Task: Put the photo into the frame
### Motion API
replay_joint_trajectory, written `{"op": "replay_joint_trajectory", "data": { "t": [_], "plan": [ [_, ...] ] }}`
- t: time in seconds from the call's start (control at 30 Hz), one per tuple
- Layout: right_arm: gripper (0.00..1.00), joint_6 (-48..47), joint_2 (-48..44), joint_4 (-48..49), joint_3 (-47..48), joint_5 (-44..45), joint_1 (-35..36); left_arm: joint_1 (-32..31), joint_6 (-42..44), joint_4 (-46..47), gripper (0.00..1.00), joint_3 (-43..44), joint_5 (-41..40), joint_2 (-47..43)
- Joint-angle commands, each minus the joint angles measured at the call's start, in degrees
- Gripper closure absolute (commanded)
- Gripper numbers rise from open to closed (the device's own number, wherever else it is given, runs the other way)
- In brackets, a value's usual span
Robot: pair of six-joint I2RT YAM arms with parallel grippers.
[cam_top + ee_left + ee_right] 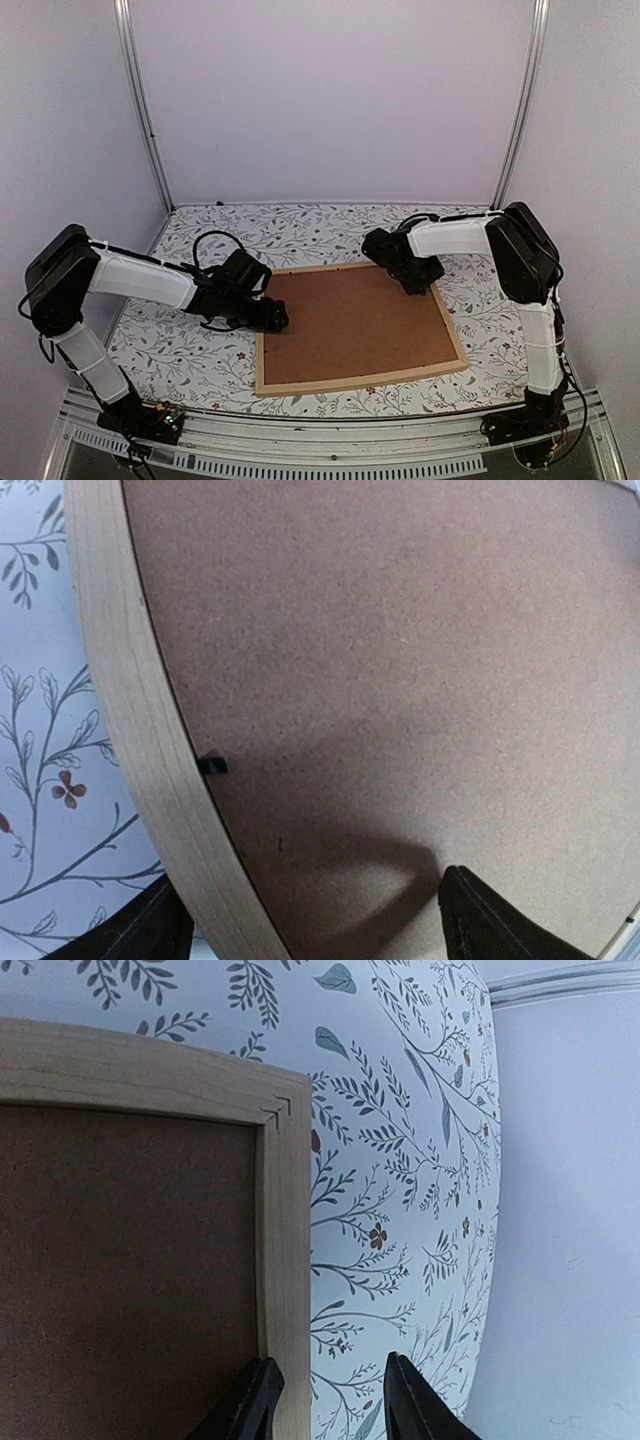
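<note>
A: Top view, left to right: shows the left pincer (275,318) low at the left strip of the frame (360,380), and the right pincer (418,285) at its far right corner.

B: Left wrist only: shows jaws spread wide astride that strip, one finger over the floral surface (40,680), one over the brown backing board (400,680). Also a small black tab (212,766) on the inner edge.

A: Right wrist only: shows jaws partly apart, pinching nothing. Pencilled arrow mark (278,1110) on the corner joint.

B: Room?

A: Bare surface all round the frame; white wall (570,1240) near on the right.

B: Frame itself?

A: Lies flat mid-surface, back up. Thin pale wood, filled by the board.
</note>
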Motion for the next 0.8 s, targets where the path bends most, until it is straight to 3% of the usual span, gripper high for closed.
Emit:
{"op": "replay_joint_trajectory", "data": {
  "t": [0.0,0.47,0.77],
  "plan": [
    [0.58,1.06,8.32,3.51,-0.24,-16.85,5.43,-1.56,0.61,0.51,0.14,-1.33,5.74,5.42],
    [0.51,1.32,7.63,3.96,-1.52,-15.66,7.02,-1.55,1.00,-0.62,0.14,-0.65,5.24,5.27],
    [0.48,2.67,-16.30,7.17,-15.76,-25.77,1.88,-1.56,0.52,-1.42,0.12,-1.31,3.45,3.06]
  ]
}}
